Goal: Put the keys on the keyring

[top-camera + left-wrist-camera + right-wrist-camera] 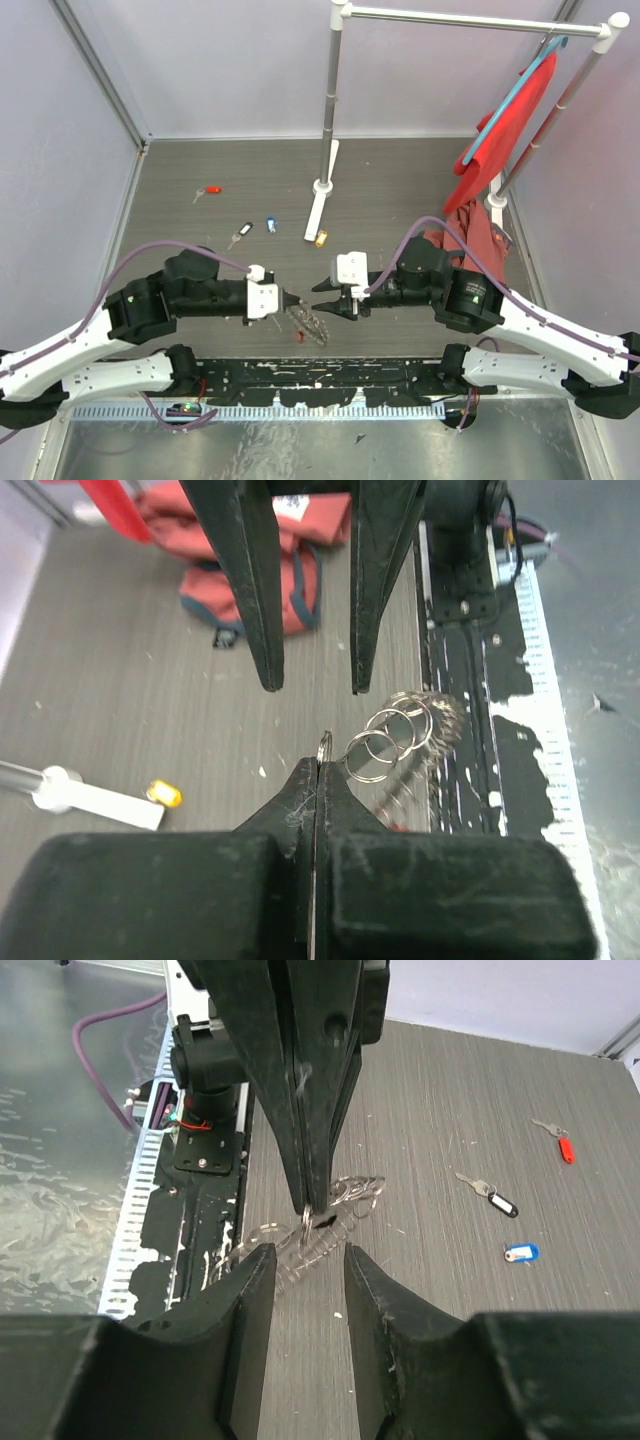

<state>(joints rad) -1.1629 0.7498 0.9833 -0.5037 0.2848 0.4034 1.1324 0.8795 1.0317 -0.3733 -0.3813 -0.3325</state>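
At the 6 o'clock side of the desk point(400, 180), the left hand point(294, 300) is clamped on the keyring point(312, 322). The right hand point(320, 296) faces it, fingers apart. The keys point(243, 231) lie scattered between 10 and 12 o'clock of the ring, well apart from it.

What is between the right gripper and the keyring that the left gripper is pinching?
Nothing visible. The open right gripper faces the keyring across a bare gap; the shut left gripper holds it from the opposite side. The loose keys lie farther back on the table, off that line.
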